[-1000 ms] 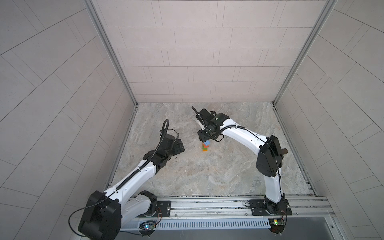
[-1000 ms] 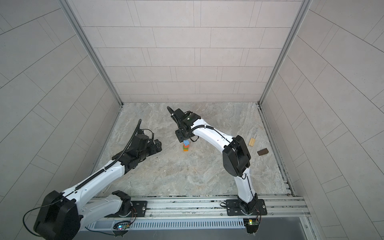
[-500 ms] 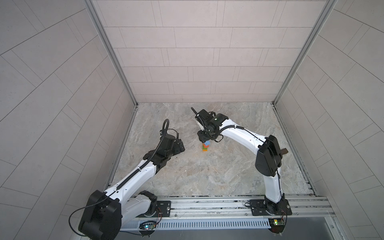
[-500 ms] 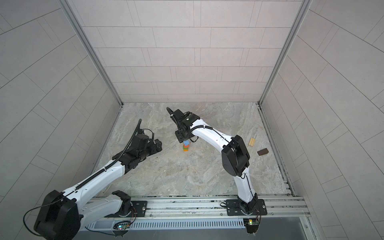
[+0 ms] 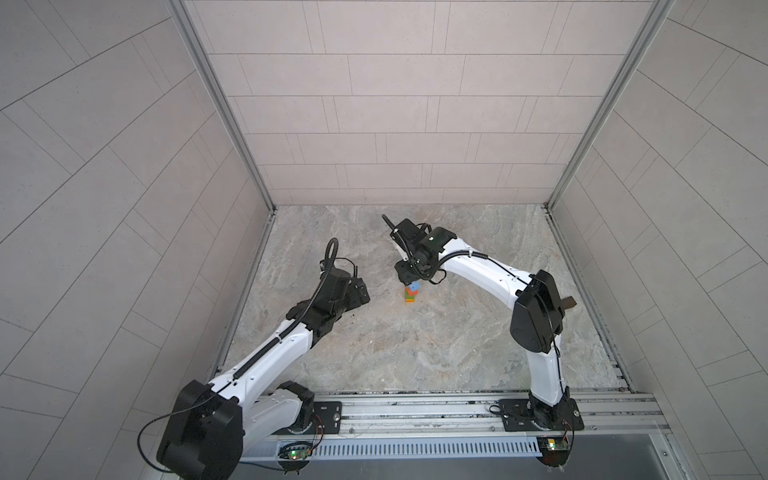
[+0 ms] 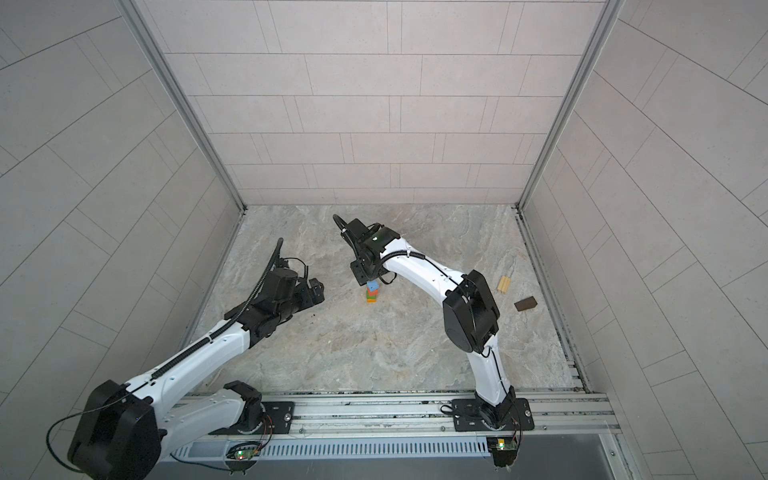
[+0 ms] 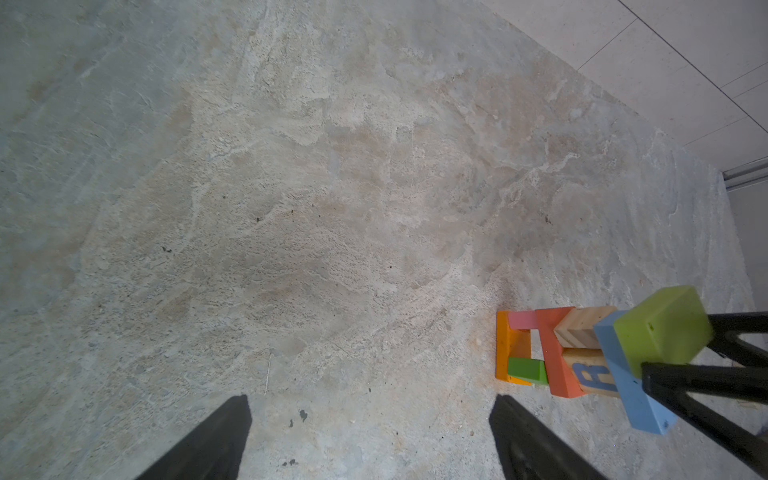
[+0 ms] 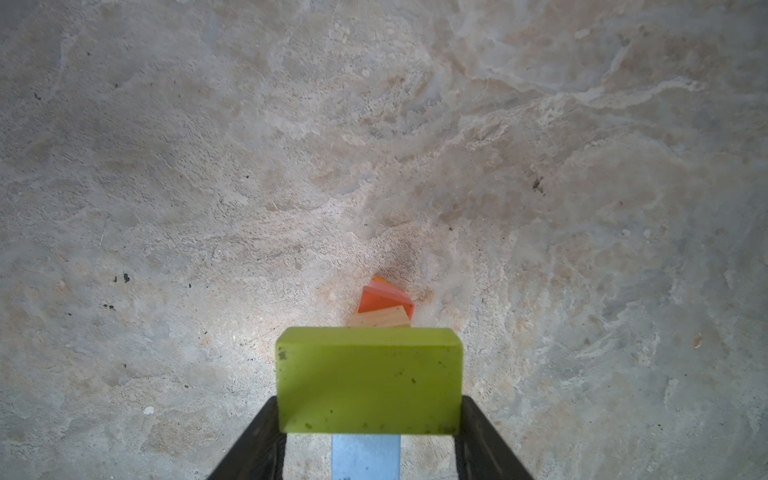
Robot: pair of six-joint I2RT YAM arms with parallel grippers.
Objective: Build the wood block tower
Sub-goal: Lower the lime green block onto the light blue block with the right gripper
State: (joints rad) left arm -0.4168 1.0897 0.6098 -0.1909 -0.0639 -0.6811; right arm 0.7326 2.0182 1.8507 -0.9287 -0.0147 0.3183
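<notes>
The tower (image 5: 411, 293) (image 6: 372, 293) stands mid-floor. In the left wrist view it has an orange base (image 7: 503, 353), pink and green blocks, a red-orange plank, tan lettered cubes (image 7: 592, 376) and a blue plank (image 7: 627, 374) on top. My right gripper (image 8: 369, 399) (image 5: 409, 276) (image 6: 363, 276) is shut on a lime block (image 8: 369, 378) (image 7: 660, 328) directly over the blue plank (image 8: 365, 455). I cannot tell whether the two touch. My left gripper (image 7: 371, 399) (image 5: 361, 291) (image 6: 318, 289) hangs open and empty to the left of the tower.
A tan ridged block (image 6: 504, 285) and a dark brown block (image 6: 525, 304) lie on the floor near the right wall, behind the right arm's elbow (image 6: 469, 311). Tiled walls enclose three sides. A metal rail (image 5: 415, 411) runs along the front.
The right arm has shifted only slightly above the tower with the lime block. The left arm has stayed where it was.
</notes>
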